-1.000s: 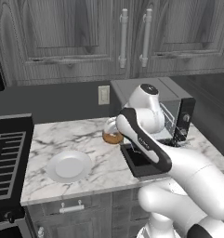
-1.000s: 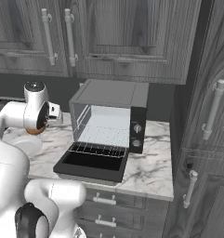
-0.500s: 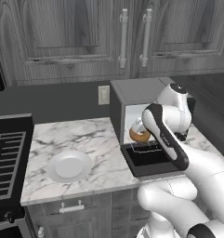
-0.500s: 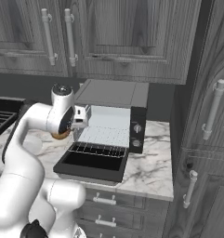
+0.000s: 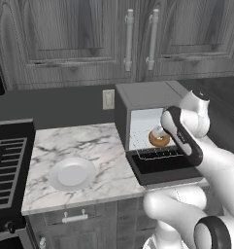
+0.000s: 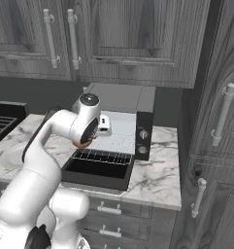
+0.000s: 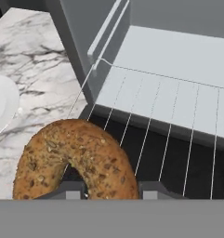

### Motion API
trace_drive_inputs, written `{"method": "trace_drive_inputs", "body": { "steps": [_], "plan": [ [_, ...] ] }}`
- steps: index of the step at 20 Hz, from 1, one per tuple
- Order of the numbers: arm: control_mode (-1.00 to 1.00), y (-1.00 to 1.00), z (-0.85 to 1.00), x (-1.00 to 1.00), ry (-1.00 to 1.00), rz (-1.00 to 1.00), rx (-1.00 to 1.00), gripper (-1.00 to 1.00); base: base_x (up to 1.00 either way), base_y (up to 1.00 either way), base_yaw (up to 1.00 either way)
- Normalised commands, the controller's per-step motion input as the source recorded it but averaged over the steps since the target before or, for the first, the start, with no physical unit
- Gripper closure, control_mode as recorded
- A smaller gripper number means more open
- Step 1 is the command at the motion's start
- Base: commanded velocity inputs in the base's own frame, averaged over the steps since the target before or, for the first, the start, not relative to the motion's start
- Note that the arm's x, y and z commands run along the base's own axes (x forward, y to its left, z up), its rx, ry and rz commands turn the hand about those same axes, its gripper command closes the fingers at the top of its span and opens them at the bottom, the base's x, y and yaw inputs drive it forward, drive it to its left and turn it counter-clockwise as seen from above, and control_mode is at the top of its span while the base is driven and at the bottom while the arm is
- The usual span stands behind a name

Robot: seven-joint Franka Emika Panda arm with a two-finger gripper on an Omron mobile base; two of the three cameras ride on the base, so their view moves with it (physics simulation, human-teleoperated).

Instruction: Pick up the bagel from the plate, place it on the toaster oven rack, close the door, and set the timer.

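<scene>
My gripper [image 5: 161, 135] is shut on the golden-brown seeded bagel [image 5: 159, 139] and holds it in front of the open toaster oven, just above the rack [image 5: 159, 152]. In the hand view the bagel [image 7: 78, 160] fills the lower left between my fingertips [image 7: 67, 190], and the rack [image 7: 160, 116] stretches ahead into the pale oven cavity. The dark door [image 5: 164, 168] lies dropped flat on the counter below. In the right base view the bagel [image 6: 82, 144] peeks out under my hand, over the rack [image 6: 101, 156] and door [image 6: 96, 171]. The white plate [image 5: 71, 173] lies bare on the marble to the left.
The oven's knobs [image 6: 142, 141] sit on its right front panel. A black stove [image 5: 4, 170] borders the counter on the left. Grey cabinet doors [image 5: 89, 34] hang above, with a wall outlet [image 5: 108, 98] beside the oven. A tall cabinet [image 6: 220, 146] stands to the right.
My arm has swung right from above the counter near the plate to the oven mouth, carrying the bagel with it. The gripper stayed shut throughout.
</scene>
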Motion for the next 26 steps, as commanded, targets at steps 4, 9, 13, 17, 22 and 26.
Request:
{"method": "trace_drive_inputs", "body": {
  "steps": [4,9,13,17,22,26],
  "plan": [
    [-1.0,-0.28,-0.36,0.28,0.06,0.0,0.0,1.0,0.0,0.0,0.0],
    [-1.0,-0.16,-0.29,0.34,0.08,0.0,0.0,1.0,0.0,0.0,0.0],
    [-1.0,-0.09,-0.23,0.41,0.08,0.0,0.0,1.0,0.0,0.0,0.0],
    [-1.0,-0.13,-0.23,0.36,0.07,0.0,0.0,1.0,0.0,0.0,0.0],
    [-1.0,-0.16,-0.2,0.21,0.05,0.0,0.0,1.0,0.0,0.0,0.0],
    [-1.0,-0.09,-0.18,0.12,0.02,0.0,0.0,1.0,0.0,0.0,0.0]
  ]
}}
